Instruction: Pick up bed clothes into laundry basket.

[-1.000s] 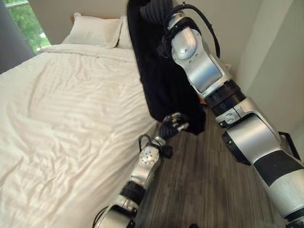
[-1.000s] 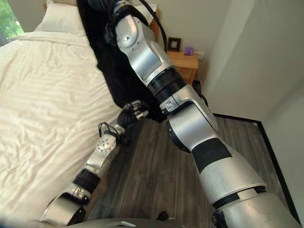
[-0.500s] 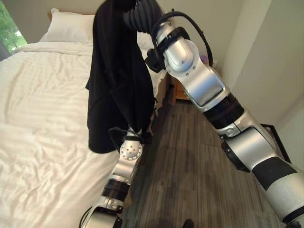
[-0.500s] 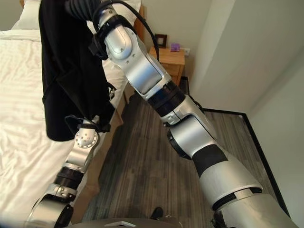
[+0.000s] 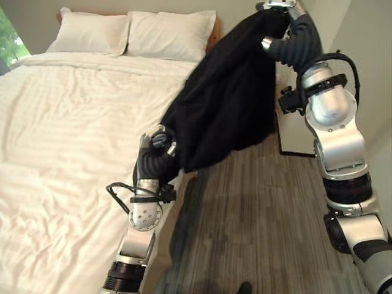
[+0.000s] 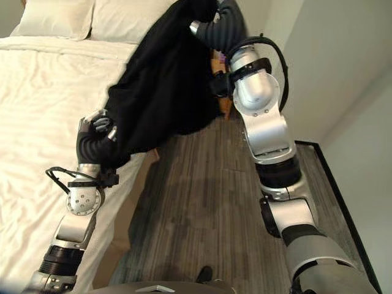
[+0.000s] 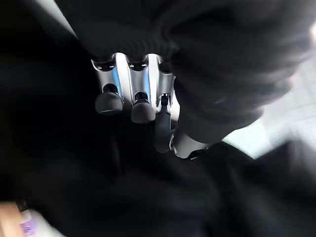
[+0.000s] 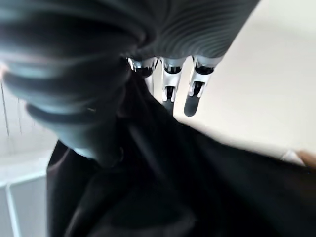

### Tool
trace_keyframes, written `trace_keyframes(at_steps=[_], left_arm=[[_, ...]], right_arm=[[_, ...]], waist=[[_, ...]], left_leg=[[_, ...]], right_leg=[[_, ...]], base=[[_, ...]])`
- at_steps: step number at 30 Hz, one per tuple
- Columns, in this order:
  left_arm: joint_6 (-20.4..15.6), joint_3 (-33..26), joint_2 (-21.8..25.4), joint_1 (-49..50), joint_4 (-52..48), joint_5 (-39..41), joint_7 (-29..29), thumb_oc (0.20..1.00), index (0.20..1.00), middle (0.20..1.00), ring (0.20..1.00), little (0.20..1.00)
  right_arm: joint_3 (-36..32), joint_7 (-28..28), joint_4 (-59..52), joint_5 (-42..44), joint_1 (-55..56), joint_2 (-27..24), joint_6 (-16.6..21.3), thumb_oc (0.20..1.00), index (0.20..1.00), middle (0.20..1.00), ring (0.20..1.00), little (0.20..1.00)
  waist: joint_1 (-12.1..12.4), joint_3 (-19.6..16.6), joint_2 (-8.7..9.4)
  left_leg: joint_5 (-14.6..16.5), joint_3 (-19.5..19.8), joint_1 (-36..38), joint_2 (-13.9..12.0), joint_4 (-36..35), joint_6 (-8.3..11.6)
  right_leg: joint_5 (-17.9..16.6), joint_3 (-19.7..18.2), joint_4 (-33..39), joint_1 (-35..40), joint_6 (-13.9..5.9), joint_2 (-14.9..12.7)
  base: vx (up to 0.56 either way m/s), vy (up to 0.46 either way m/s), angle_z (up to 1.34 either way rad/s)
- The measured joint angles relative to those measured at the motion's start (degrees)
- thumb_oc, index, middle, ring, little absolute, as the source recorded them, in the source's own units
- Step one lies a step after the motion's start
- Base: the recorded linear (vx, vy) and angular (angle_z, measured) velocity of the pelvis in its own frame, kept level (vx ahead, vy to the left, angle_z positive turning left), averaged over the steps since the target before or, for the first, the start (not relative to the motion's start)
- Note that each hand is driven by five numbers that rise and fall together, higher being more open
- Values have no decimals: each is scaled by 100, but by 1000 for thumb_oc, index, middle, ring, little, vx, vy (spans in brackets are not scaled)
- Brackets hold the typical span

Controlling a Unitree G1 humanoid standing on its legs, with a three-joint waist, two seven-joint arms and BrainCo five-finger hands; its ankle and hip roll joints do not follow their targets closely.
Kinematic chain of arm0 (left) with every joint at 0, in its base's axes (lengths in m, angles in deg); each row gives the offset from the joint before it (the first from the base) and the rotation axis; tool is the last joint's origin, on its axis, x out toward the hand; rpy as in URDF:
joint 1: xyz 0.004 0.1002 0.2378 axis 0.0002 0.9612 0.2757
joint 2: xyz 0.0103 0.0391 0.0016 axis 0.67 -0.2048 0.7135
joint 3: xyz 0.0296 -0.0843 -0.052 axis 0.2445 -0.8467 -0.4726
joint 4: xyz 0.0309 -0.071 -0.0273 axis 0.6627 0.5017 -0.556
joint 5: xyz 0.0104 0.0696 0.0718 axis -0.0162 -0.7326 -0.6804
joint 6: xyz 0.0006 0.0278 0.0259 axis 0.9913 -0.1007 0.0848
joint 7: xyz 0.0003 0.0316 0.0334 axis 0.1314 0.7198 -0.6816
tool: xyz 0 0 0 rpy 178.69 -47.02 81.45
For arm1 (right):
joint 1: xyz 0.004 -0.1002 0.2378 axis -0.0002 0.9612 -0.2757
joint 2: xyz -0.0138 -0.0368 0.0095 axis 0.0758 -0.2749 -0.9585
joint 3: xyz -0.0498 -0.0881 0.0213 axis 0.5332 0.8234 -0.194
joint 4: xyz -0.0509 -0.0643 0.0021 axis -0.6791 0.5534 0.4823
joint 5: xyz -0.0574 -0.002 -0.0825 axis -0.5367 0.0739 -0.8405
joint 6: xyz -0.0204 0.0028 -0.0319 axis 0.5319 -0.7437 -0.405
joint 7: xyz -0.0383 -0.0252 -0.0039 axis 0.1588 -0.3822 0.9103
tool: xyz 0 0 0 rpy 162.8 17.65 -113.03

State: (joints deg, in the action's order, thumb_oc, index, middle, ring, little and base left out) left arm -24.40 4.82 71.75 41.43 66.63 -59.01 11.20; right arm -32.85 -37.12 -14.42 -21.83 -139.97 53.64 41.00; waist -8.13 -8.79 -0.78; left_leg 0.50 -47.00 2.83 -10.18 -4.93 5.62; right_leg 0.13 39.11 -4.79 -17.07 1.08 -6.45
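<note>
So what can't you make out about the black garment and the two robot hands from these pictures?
- Right robot hand: whether it grips the black cloth garment; in the right wrist view the cloth covers the palm, and the eye views cut it off at the top edge.
- Left robot hand: its fingers curl into the cloth.
- Garment type: bunched folds hide its shape.
- A laundry basket's position cannot be told.

The garment point(image 5: 223, 110) hangs stretched between the two hands, over the bed's point(image 5: 67, 153) right edge and the floor point(image 5: 257, 226) beside it. The left hand point(image 5: 160, 139) holds its lower end just above the mattress edge; the right hand point(image 5: 278, 7) holds the upper end, high and further back. Behind, two pillows point(image 5: 131, 32) sit side by side at the bed's head.
</note>
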Motion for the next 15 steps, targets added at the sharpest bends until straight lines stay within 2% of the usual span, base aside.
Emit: trace_keyframes(at_steps=[1,2,5,7,8,9,10,11,12,13,14,15], left_arm=[[16,-57,32,-10,91,27,-1,200,200,200,200,200],[32,-74,25,-41,152,50,-1,200,200,200,200,200],[50,47,-81,-125,218,64,-49,200,200,200,200,200],[51,261,-164,-121,221,66,-87,200,200,200,200,200],[51,326,-161,-115,222,66,-96,200,200,200,200,200],[54,439,-196,-105,199,67,-105,200,200,200,200,200],[41,477,-166,-89,203,71,-71,200,200,200,200,200],[43,517,-197,-114,236,63,-111,200,200,200,200,200],[33,582,-312,-185,227,63,-119,200,200,200,200,200],[7,601,-394,-186,229,63,-102,200,200,200,200,200],[-3,596,-421,-186,249,65,-66,200,200,200,200,200],[5,592,-464,-180,230,67,5,200,200,200,200,200]], right_arm=[[103,-8,14,-83,-44,56,15,200,200,200,200,200],[143,-11,11,-140,-39,104,62,200,200,200,200,200],[85,-33,-111,-177,24,332,129,200,200,200,200,200],[68,-120,-767,-186,514,585,318,200,200,200,200,200],[110,-159,-863,-187,580,569,362,200,200,200,200,200],[129,-257,-932,-207,631,605,401,200,200,200,200,200],[234,-305,-998,-302,661,718,398,200,200,200,200,200],[372,-437,-1117,-347,688,690,456,200,200,200,200,200],[309,-469,-1179,-392,722,634,473,200,200,200,200,200],[267,-474,-1142,-394,725,722,483,200,200,200,200,200],[243,-474,-1059,-393,729,904,488,200,200,200,200,200],[239,-472,-1024,-390,738,1067,496,200,200,200,200,200]], waist=[[30,-2,-8],[-44,3,-18],[-220,-37,-100],[-248,-80,-126],[-233,-92,-126],[-295,-101,-135],[-280,-104,-131],[-360,-160,-207],[-571,-181,-263],[-526,-204,-205],[-379,-283,-10],[-139,-343,198]], left_leg=[[2,-238,75,-18,-26,-2],[2,-284,106,-26,-15,-2],[1,-484,171,-98,23,0],[-57,-614,279,-217,93,73],[-61,-620,303,-268,178,67],[-68,-614,367,-306,321,75],[-64,-775,519,-323,445,77],[-60,-962,715,-395,611,85],[-168,-944,831,-441,762,211],[-217,-791,895,-558,1219,268],[-313,-488,813,-760,2067,379],[-481,72,420,-906,2979,221]], right_leg=[[53,222,-24,12,127,-49],[81,227,-41,23,173,-43],[377,219,-300,-74,166,-10],[569,69,-458,-49,231,115],[546,-55,-433,-51,269,175],[559,-217,-432,-58,237,321],[554,-529,-432,-57,243,427],[576,-863,-295,13,224,545],[640,-935,-285,93,236,660],[665,-1210,-331,155,286,762],[623,-1614,-378,158,485,801],[552,-2077,-373,157,629,842]], base=[[-1,-45,-70],[44,-67,-32],[99,-157,-11],[184,-230,-34],[167,-173,-62],[153,-111,-98],[183,-133,-159],[313,-285,-148],[314,-291,-133],[208,-223,-119],[117,-68,-172],[107,-16,-249]])
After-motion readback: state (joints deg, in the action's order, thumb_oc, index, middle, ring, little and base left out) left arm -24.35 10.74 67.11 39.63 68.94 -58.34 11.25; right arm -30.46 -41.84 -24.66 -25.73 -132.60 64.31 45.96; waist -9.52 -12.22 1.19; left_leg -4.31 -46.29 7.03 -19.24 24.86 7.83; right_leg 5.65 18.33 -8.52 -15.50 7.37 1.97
